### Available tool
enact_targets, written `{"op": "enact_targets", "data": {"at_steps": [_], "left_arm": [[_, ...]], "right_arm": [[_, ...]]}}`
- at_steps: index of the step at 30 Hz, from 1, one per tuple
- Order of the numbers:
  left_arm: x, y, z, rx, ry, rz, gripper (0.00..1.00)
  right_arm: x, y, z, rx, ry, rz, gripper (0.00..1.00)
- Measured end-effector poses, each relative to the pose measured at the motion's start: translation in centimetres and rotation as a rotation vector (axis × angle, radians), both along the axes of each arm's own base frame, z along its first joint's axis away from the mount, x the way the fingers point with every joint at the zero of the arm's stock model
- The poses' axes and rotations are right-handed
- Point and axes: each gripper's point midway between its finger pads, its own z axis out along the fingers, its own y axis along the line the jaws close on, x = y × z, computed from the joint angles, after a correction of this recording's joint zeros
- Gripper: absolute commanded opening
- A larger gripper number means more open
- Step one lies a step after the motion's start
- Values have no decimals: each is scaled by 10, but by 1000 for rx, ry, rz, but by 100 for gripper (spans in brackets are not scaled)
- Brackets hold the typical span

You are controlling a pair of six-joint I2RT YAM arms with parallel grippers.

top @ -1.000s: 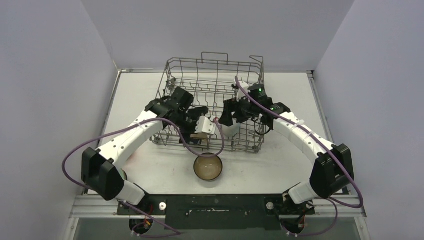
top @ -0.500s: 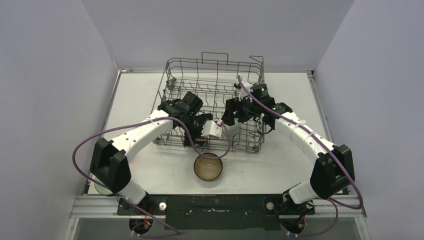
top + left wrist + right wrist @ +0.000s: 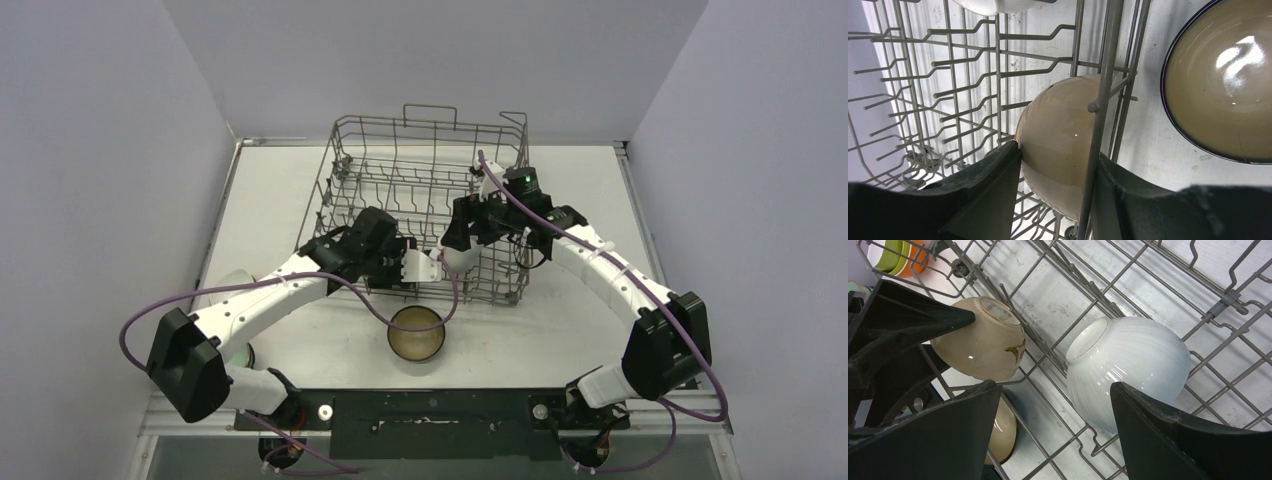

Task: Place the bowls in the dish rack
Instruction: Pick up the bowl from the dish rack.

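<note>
Squarely within left tool, beige bowl

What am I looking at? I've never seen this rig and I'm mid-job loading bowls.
A left arm and a right arm, each ending in a two-finger hand. One picture looks down from above; the other two come from wrist cameras. On the table stands the dish rack, with a brown bowl outside, in front. Inside lie a beige bowl and a white bowl. The left hand straddles the beige bowl; whether it grips is unclear. The right hand is open at the white bowl.
</note>
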Motion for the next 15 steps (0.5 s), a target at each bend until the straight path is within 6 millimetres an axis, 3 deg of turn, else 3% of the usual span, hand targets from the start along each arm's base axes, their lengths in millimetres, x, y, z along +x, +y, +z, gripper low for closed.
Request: {"op": "enact_targets", "data": {"at_steps": [2, 4, 15], "left_arm": [[-1, 1, 2, 0, -15, 1, 6], [-1, 2, 3, -2, -29, 4, 0], [-9, 13, 18, -100, -120, 71, 0]], "right_arm": [[0, 0, 1, 3, -2, 1, 83], [0, 0, 2, 5, -5, 1, 83], [2, 1, 4, 13, -11, -2, 83]]}}
